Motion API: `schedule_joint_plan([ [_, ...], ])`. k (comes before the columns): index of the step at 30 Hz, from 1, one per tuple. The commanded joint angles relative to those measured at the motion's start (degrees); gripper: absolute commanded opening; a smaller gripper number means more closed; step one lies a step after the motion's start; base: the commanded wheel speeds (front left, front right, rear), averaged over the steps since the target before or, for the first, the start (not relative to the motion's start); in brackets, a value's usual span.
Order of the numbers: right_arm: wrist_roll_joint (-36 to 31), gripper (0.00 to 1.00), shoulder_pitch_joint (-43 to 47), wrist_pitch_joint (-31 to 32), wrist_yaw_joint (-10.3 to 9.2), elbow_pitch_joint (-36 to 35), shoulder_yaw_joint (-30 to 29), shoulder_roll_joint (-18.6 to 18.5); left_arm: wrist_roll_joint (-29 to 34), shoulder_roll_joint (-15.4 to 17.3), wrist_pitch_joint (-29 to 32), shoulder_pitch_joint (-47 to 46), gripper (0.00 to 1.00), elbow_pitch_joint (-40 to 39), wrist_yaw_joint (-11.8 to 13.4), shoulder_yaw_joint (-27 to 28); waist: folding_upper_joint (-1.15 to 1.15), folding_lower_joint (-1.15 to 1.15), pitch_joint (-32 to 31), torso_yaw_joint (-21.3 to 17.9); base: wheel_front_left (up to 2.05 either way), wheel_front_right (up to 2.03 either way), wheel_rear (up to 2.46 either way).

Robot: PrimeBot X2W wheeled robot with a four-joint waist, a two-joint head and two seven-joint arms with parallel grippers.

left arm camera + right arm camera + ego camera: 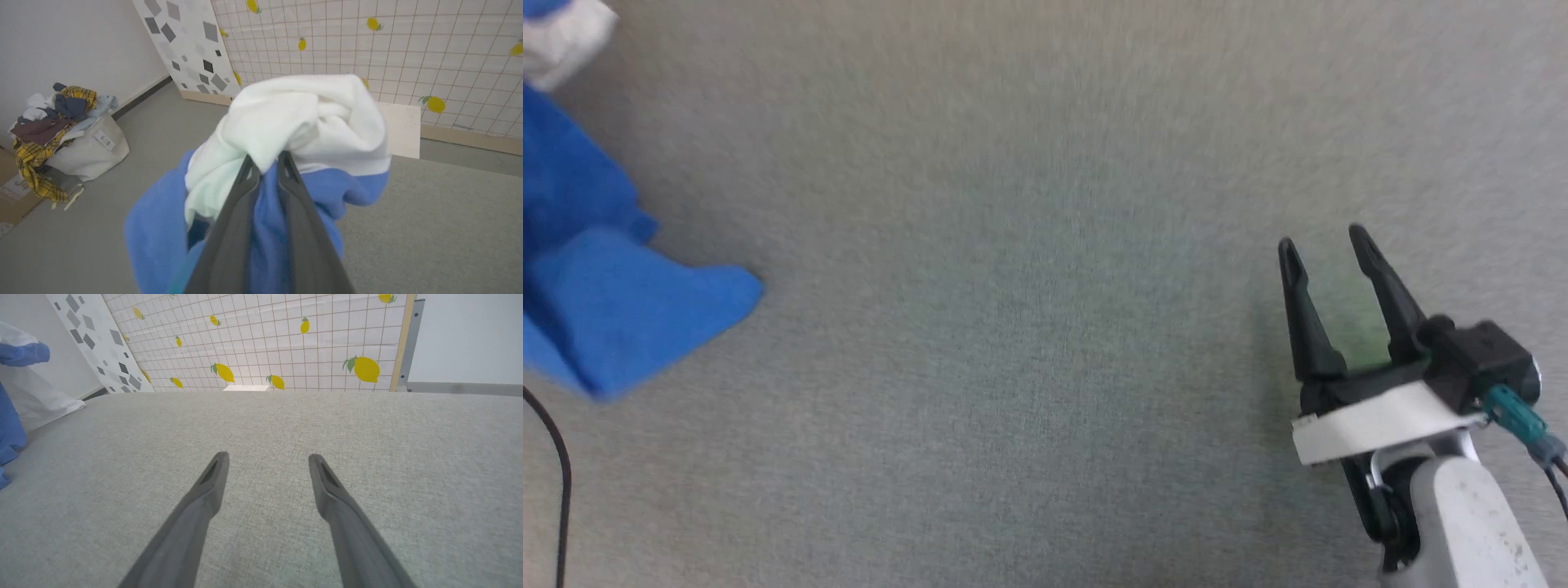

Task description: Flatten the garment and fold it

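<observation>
Left gripper (pixel 267 157): the two fingers are drawn together on a bunched fold of the garment (pixel 310 118), white body cloth heaped over the tips and blue sleeve cloth wrapped round the finger shafts. The hold takes a wad, not an edge or a corner, so it serves to carry or drag the piece and not to spread it (a judgement from the bunching alone).

Right gripper (pixel 1321 238): fingers stand well apart with nothing between them, low over the grey cloth-covered surface (pixel 1029 327) and well apart from the garment. It appears kept free for a second hold.

The garment hangs at the far left of the head view, a blue sleeve end in the air above the surface. In the right wrist view a white panel drapes down to the surface's left edge. No part is laid flat; flattening is not yet done and folding not begun.

Beyond: a bag (pixel 96 153) heaped with mixed clothes on the floor, and a lemon-printed gridded wall (pixel 408 49).
</observation>
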Motion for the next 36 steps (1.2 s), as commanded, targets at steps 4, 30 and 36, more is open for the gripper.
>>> schedule_joint_plan([
  [4,2.4,1.0,3.3,-1.3,-0.09,1.4,-1.7,0.1,1.8,0.0,-4.3,-5.3,0.0,-1.2,-2.7,-3.5,0.0,0.0,-15.3,-3.1,0.0,0.0,0.0],
  [30,4.7,1.0,12.6,1.7,-0.09,0.0,-3.6,0.1,-10.5,-28.1,5.0,9.1,0.0,7.0,-9.1,-31.7,0.0,0.0,-24.0,-18.1,0.0,0.0,0.0],
  [36,4.7,1.0,12.5,2.6,-0.09,-0.5,-2.6,0.1,-13.0,-28.7,12.7,16.8,0.0,14.7,-8.3,-38.2,0.0,0.0,-23.5,-18.1,0.0,0.0,0.0],
])
